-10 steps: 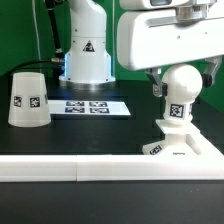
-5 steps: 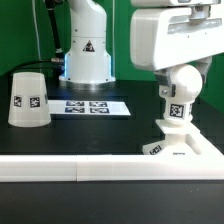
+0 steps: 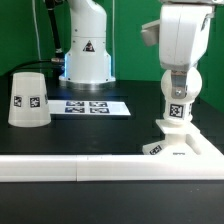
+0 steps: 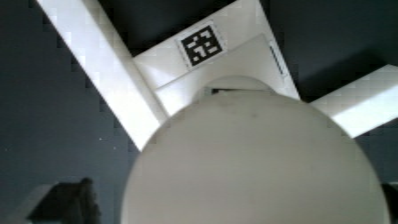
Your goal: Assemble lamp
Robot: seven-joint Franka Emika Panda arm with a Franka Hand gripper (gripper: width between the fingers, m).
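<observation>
- The bulb [image 3: 178, 98] stood upright with its neck in the base [image 3: 188, 146], at the exterior view's right and near the rail [image 3: 70, 168]. The gripper [image 3: 177, 78] sat directly over the bulb's top.
- The jaws were open, not clamped on the bulb. Only one finger showed in the exterior view, and the wrist view showed little but the bulb [image 4: 240, 165] filling the picture.
- If the neck was not fully seated, a release could have left the bulb leaning or let it topple off the base.
- The bulb's round, smooth skin offered a poor hold (a ball gives flat pads very little to bite on). A twist could have slipped and turned nothing.
- An off-centre downward push could have skated the base toward the rail or rocked up one edge.
- A lift with the jaws closed on the bulb would probably have pulled the neck back out, or dragged the base up with it.
- The shade [image 3: 28, 100] stood well apart at the exterior view's left, beyond the marker board [image 3: 92, 106]. A crooked bulb would likely have made it sit askew.
</observation>
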